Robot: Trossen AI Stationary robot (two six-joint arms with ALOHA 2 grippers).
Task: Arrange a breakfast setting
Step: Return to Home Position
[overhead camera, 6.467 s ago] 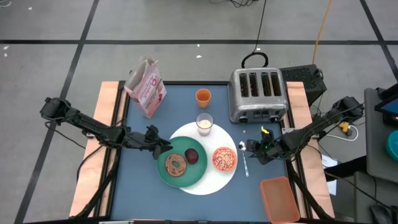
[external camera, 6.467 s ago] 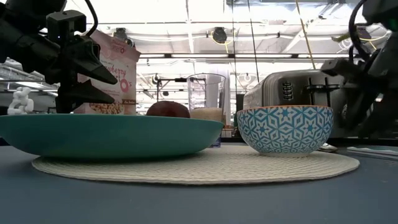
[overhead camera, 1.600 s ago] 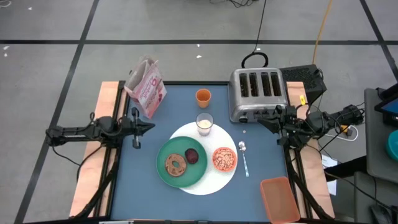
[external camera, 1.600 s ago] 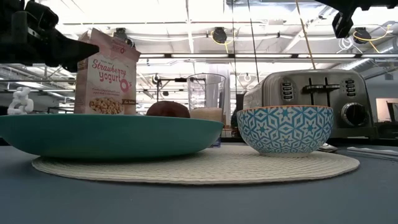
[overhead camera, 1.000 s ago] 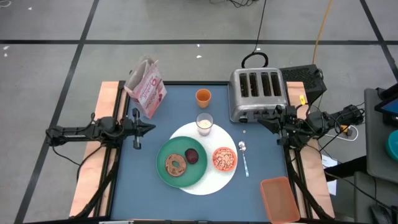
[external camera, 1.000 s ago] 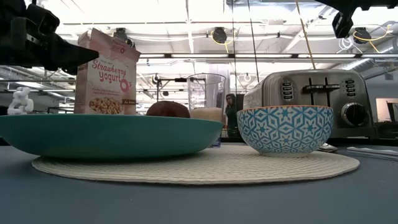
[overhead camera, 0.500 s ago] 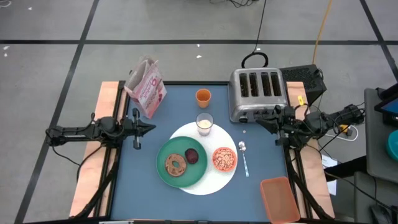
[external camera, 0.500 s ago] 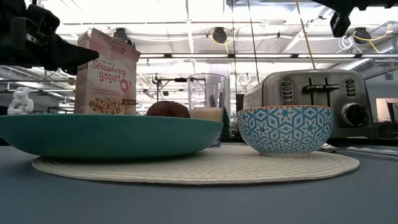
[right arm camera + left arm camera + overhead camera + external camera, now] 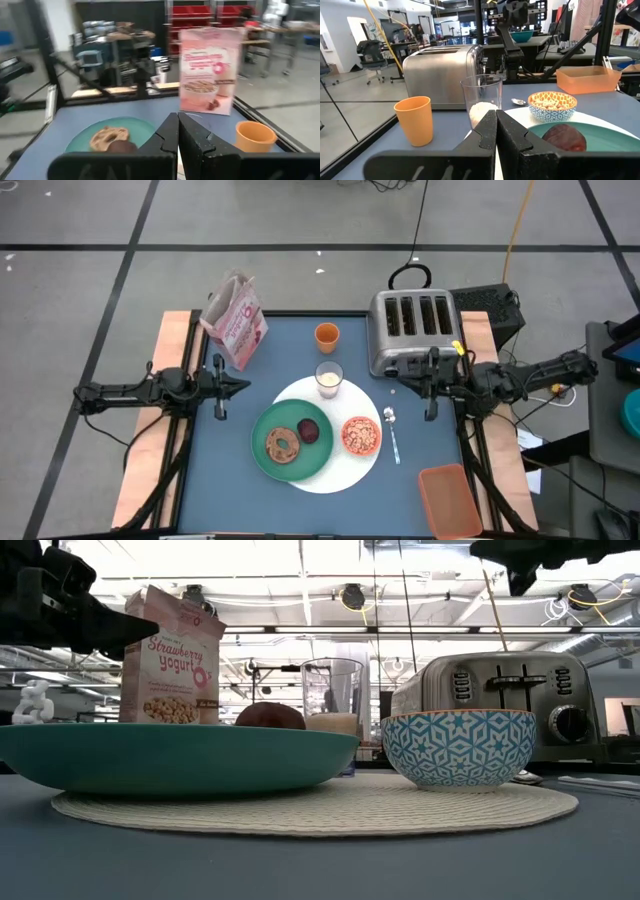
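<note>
The green plate (image 9: 290, 442), carrying a ring-shaped pastry and a dark red fruit, and the small blue-and-white bowl (image 9: 361, 436) of cereal both rest on the large white round plate (image 9: 330, 475). Beyond them stand the glass of milk (image 9: 329, 378) and the orange cup (image 9: 326, 335). The blue-handled spoon (image 9: 392, 432) lies right of the bowl. At the far left corner stands the pink cereal bag (image 9: 235, 320). My left gripper (image 9: 243, 386) hovers shut at the table's left edge. My right gripper (image 9: 398, 388) hovers shut in front of the toaster, above the spoon's far end.
The silver four-slot toaster (image 9: 415, 330) fills the far right of the table. An orange tray (image 9: 450, 500) sits at the near right corner. Bare blue tabletop (image 9: 225, 470) lies left of the plates and in front of them.
My right gripper has risen from beside the spoon and shut, and is now high above the tabletop. My left gripper has risen away from the green plate and shut, and all the tableware has kept still.
</note>
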